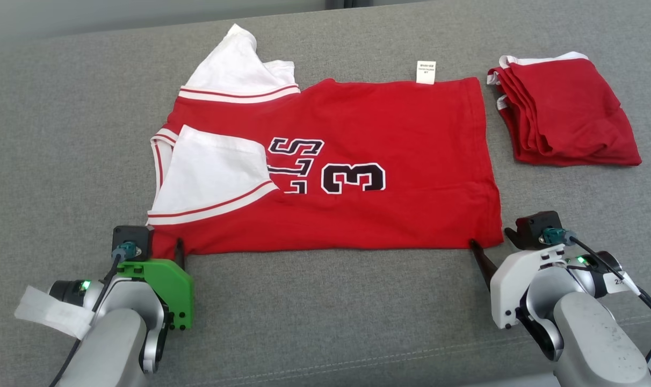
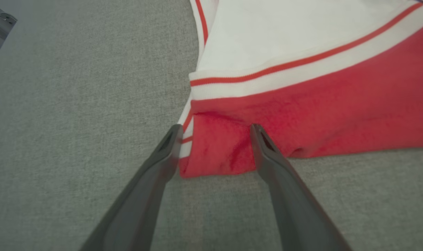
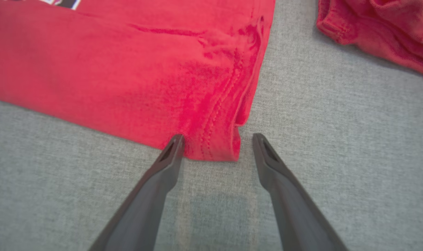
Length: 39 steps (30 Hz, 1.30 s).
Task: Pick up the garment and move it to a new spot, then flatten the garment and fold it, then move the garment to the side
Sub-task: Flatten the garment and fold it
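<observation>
The garment (image 1: 357, 215) is a red T-shirt with white sleeves and a black "3". It lies sideways on the grey padded surface (image 1: 331, 312), its near side and sleeve folded over its front. My left gripper (image 1: 164, 247) is open at the near left corner. In the left wrist view its fingers (image 2: 215, 128) straddle that red corner (image 2: 319, 104). My right gripper (image 1: 492, 240) is open at the near right corner. In the right wrist view it (image 3: 217, 136) brackets the hem corner (image 3: 127, 62), which lies flat between the open jaws.
A folded pile of red clothes (image 1: 564, 110) sits at the back right, close to the shirt's hem, and shows in the right wrist view (image 3: 389, 31). Bare grey surface runs along the front, with a seam near the front edge.
</observation>
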{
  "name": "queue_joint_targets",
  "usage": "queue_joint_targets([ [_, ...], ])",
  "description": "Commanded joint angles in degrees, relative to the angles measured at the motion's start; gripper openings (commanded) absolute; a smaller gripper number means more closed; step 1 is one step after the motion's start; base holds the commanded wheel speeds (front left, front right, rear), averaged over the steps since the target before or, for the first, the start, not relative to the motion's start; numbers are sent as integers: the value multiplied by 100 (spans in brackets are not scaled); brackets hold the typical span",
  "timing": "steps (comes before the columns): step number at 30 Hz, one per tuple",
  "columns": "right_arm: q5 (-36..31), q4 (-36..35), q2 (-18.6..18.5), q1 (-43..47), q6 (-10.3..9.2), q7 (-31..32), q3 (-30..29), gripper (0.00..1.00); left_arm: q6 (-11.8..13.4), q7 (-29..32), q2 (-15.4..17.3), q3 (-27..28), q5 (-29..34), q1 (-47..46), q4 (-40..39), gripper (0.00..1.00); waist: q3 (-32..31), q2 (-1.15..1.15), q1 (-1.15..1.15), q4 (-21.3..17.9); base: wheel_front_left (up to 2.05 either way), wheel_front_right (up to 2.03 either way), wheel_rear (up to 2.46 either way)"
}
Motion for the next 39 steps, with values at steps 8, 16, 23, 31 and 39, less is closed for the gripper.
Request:
queue_joint_targets([
  [8,-186,-8,71,-128,-9,-164,-42,100,61,148,75,-60,-21,-30,-123,85,64,0,0,22,0,0,0],
  [16,-400,-202,61,-116,-9,-205,-11,100,73,141,93,-78,-68,18,-197,86,48,0,0,17,0,0,0],
  [23,-631,-442,66,17,-9,-114,-176,100,87,138,95,-98,-121,28,-209,88,24,0,0,47,0,0,0],
  [31,-477,-463,173,162,-9,166,-120,93,111,179,131,-119,-166,39,-230,79,69,0,0,65,0,0,0],
  [39,-408,-366,123,180,-10,227,-81,0,113,425,124,-196,-225,2,-118,0,152,0,0,77,0,0,0],
])
